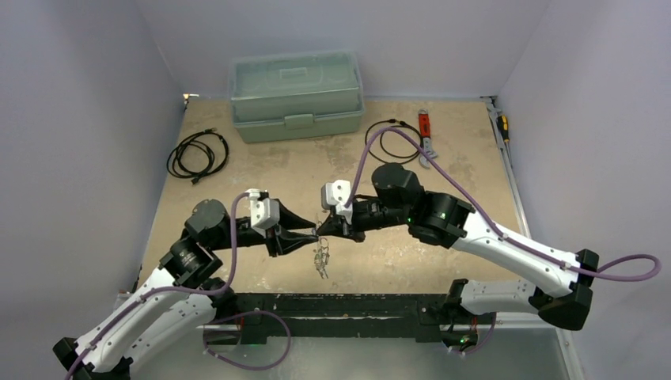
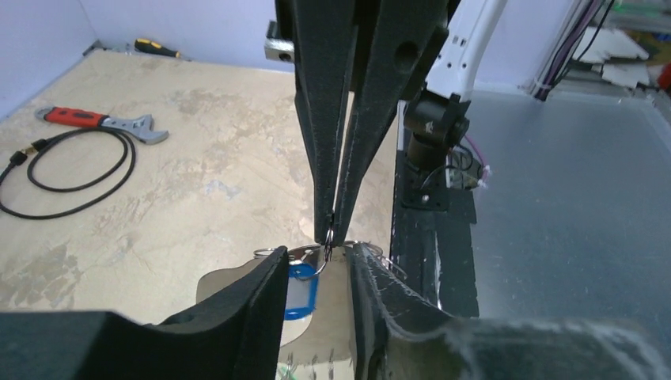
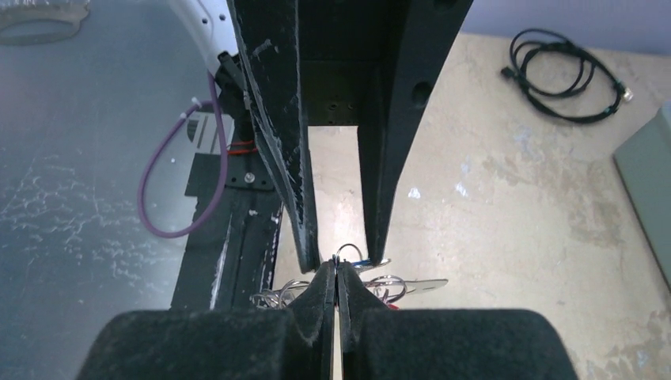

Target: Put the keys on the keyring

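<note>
Silvery keyring [image 2: 327, 253] wire sits pinched between the fingers of our right gripper [image 3: 336, 277], which press together on it. Our left gripper [image 2: 316, 255] has its fingers apart, flanking the ring and a blue key [image 2: 301, 289]; we cannot tell whether they touch either. The keys [image 1: 320, 261] dangle in a bunch beneath both tips, over the table [image 1: 443, 174].

The 2 arms [image 1: 514, 252] have white shells, black joints, purple cables [image 1: 443, 172], a black left pincer [image 1: 315, 236] and right pincer [image 1: 322, 229].
</note>
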Robot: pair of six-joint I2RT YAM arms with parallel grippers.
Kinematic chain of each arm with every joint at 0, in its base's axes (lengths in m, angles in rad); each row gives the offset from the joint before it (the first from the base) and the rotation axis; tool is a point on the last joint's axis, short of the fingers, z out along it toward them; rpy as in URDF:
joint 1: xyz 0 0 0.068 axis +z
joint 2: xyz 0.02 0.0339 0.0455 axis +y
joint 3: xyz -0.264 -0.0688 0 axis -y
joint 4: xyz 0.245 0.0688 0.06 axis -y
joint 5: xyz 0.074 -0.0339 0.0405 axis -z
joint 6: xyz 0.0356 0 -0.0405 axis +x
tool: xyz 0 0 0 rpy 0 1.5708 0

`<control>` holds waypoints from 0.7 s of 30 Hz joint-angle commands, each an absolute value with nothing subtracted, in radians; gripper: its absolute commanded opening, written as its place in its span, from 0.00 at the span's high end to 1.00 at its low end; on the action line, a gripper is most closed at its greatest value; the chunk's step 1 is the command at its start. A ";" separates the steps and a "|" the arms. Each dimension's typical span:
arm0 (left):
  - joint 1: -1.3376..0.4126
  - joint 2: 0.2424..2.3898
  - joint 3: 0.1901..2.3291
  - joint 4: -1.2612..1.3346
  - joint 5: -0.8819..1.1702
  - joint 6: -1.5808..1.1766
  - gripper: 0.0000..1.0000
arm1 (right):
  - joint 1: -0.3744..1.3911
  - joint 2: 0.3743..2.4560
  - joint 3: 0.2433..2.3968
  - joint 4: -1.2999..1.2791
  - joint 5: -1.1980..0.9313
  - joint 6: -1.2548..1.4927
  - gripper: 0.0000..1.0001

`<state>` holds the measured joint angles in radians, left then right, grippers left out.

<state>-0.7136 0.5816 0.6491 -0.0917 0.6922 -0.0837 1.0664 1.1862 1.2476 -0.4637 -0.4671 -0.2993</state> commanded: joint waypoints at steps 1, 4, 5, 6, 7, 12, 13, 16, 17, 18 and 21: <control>-0.714 0.536 0.695 0.009 0.651 -0.067 0.59 | 1.069 1.104 1.169 -0.243 -0.456 -0.263 1.00; -0.714 0.507 0.690 0.007 0.581 -0.060 0.36 | 1.069 1.039 1.110 -0.137 -0.407 -0.243 1.00; -0.713 0.492 0.686 0.011 0.558 -0.062 0.35 | 1.069 1.021 1.092 -0.109 -0.398 -0.236 1.00; -0.714 0.479 0.682 0.015 0.533 -0.061 0.34 | 1.069 1.003 1.067 -0.079 -0.396 -0.227 1.00; -0.714 0.468 0.679 0.017 0.525 -0.061 0.34 | 1.069 0.986 1.056 -0.053 -0.397 -0.222 1.00; -0.714 0.443 0.673 0.033 0.553 -0.058 0.56 | 1.069 0.948 1.003 0.043 -0.409 -0.191 1.00; -0.713 0.445 0.672 0.036 0.564 -0.059 0.57 | 1.069 0.944 1.000 0.053 -0.412 -0.186 1.00; -0.714 0.457 0.671 0.043 0.612 -0.058 0.57 | 1.069 0.937 0.991 0.087 -0.435 -0.171 1.00; -0.713 0.462 0.668 0.051 0.637 -0.060 0.57 | 1.070 0.936 0.990 0.098 -0.445 -0.166 1.00; -0.714 0.466 0.665 0.061 0.661 -0.064 0.56 | 1.069 0.936 0.989 0.106 -0.457 -0.161 1.00; -0.714 0.478 0.658 0.093 0.716 -0.080 0.55 | 1.069 0.940 0.989 0.126 -0.480 -0.149 1.00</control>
<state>-0.7139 0.4622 0.6502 0.0185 0.6250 -0.0673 1.0668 0.9577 0.9878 -0.0048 -0.4408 -0.1822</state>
